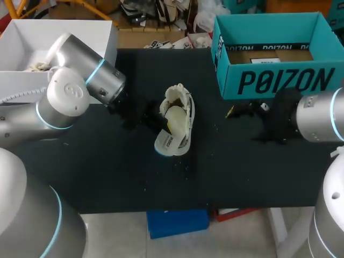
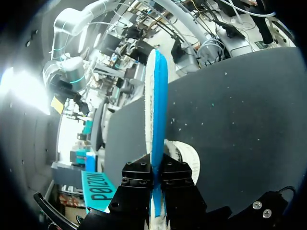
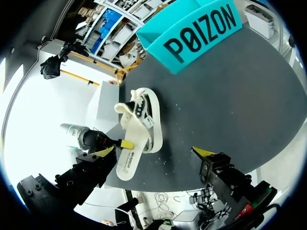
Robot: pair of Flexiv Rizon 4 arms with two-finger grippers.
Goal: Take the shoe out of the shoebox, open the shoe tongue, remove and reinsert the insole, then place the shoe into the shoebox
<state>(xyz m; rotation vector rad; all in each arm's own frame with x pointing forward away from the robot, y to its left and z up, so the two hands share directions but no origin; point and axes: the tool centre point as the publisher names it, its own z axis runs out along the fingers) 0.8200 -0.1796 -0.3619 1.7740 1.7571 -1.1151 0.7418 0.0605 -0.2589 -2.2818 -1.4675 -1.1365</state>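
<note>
1. Head view, for the lie of things: the shoe (image 1: 180, 107) rests mid-table (image 1: 107, 172) on its sole. Its long axis runs from the far side toward the near edge, leaning slightly.
2. The insole (image 1: 169, 144) sticks out of the shoe's near end along the same line. Its printed heel part points at the near edge.
3. The teal shoebox (image 1: 279, 80) stands open at the far right, well apart from the shoe. From here it looks to hold no shoe.
4. The left arm (image 1: 64, 97) comes in from the left, its wrist angled down toward the shoe. The left gripper (image 1: 153, 121) is at the shoe's left side.
5. Left wrist view: the black fingers are pressed together on the thin blue-and-white insole, one on each face. The insole stands on edge and runs straight ahead from between them.
6. The right arm (image 1: 320, 115) lies low along the right side, just in front of the shoebox. The right gripper (image 1: 236, 111) points toward the shoe but is clear of it.
7. Right wrist view: its yellow fingertips (image 3: 202, 152) are spread wide with nothing held.
</note>
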